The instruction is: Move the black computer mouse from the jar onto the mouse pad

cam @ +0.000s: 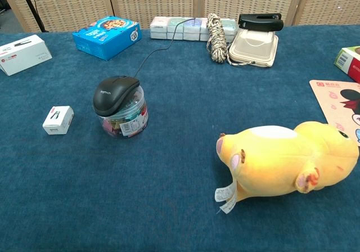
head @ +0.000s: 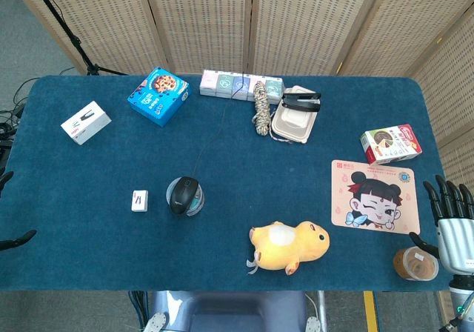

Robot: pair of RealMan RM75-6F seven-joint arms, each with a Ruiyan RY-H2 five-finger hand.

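A black wired computer mouse (head: pixel 184 193) (cam: pixel 115 93) lies on top of a clear jar (head: pixel 192 207) (cam: pixel 125 121) left of the table's centre. Its cable runs back toward the far boxes. The mouse pad (head: pixel 375 196) (cam: pixel 336 101), pink with a cartoon face, lies flat at the right. My right hand (head: pixel 452 217) hovers off the table's right edge beside the pad, fingers spread and holding nothing. Only dark fingertips of my left hand (head: pixel 15 238) show at the left edge, apart and empty. Neither hand appears in the chest view.
A yellow plush toy (head: pixel 290 244) (cam: pixel 289 159) lies between jar and pad. A small white box (head: pixel 139 200) sits left of the jar. A clear-lidded tub with brown contents stands by my right hand. Boxes, a rope coil (head: pixel 260 108) and a lidded container (head: pixel 294 118) line the back.
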